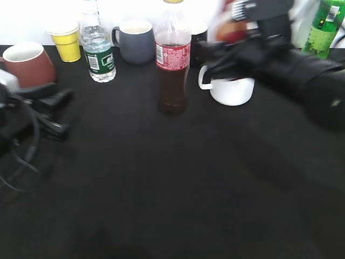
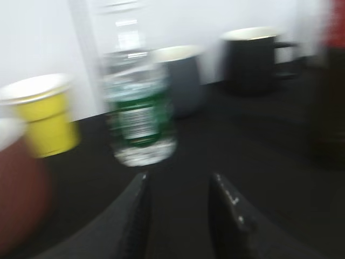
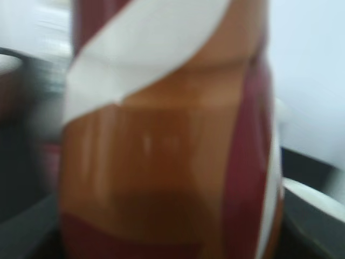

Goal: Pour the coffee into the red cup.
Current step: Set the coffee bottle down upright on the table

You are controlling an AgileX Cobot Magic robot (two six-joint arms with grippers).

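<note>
Carry step: right pincer [image 1: 223,46] holds coffee bottle [image 3: 167,135] far from red cup [image 1: 27,65]; left pincer [image 2: 178,216] narrowly open, empty. Next: pull back to far right edge, open pincer.

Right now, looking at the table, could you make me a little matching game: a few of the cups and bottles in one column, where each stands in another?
Things:
1. red cup
2. yellow paper cup
3. white mug
4. green bottle

Places:
A. far right edge, at the back
B. far left, beside the left arm
C. under the right arm, right of the cola bottle
D. just left of the water bottle

Pairs: 1-B, 2-D, 3-C, 4-A
</note>
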